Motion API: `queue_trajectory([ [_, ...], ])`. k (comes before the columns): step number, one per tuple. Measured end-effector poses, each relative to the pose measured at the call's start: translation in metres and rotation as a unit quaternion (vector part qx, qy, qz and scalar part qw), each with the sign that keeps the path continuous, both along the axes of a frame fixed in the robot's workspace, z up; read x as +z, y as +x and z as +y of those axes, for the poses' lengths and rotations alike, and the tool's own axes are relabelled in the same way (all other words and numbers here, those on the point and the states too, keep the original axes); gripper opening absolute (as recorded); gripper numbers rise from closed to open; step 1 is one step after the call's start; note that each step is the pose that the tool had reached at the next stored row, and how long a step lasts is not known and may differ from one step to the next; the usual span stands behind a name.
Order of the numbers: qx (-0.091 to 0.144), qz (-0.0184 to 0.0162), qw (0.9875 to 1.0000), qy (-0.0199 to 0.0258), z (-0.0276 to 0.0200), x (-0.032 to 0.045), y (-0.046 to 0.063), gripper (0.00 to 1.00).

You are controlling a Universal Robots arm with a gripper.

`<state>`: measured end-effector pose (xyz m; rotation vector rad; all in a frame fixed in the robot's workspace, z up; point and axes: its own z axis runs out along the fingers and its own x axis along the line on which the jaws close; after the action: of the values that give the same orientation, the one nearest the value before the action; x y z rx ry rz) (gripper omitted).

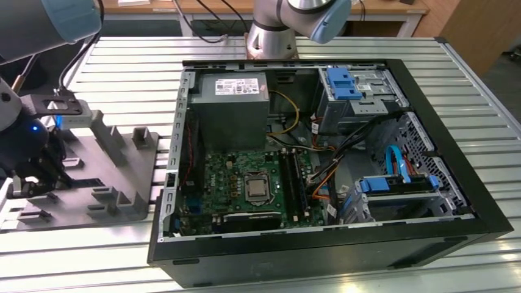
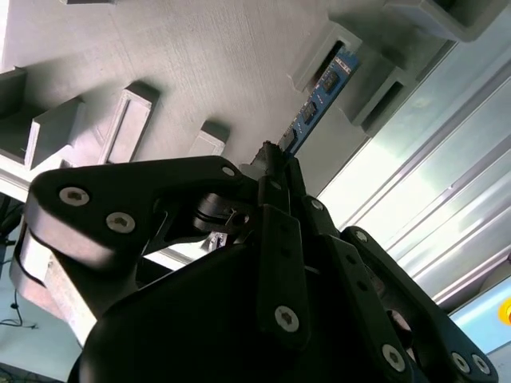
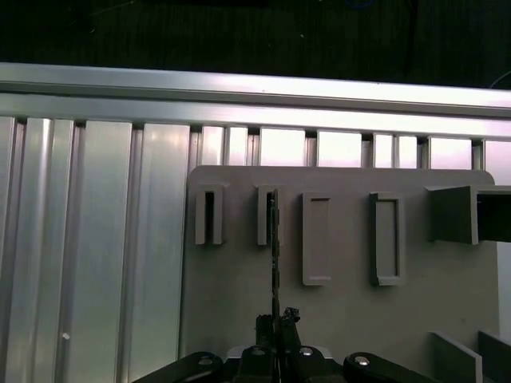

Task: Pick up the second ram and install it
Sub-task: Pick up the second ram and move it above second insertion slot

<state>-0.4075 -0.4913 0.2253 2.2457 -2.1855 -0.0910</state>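
Shut on the ram (image 2: 318,97) with the claw (image 2: 275,159), pinching its two flat faces, with no gap to be seen at either finger in both wrist views. Found at the grey holder (image 1: 122,183), on the slatted surface (image 1: 122,55) at the exterior view's left of the open case (image 1: 326,250), well apart from the green board (image 1: 228,177). Cannot tell whether seated in the far notch or just clear of it. Judged to be the pick-up, so best done thus: lift straight out of the notches, without twist or sideways lean, to avoid binding or flexing so thin a stick. Press on the flat faces only, away from the contact edge. Aim for a hold near mid-length to stop either end drooping, though the exact spot is hidden behind the claw's own body. As to heading: standing on its long edge, seen edge-on in the first wrist view as a thin dark line. Long axis running along the holder's face, from the claw toward a slotted post near the holder's rim. Blue chip-bearing face turned toward the second wrist view.
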Motion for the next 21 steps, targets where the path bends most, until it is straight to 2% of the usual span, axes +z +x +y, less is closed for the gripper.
queue_trajectory([
  [21,0.000,0.0000,1.0000,0.0000,0.0000,0.0151,0.000,0.14],
])
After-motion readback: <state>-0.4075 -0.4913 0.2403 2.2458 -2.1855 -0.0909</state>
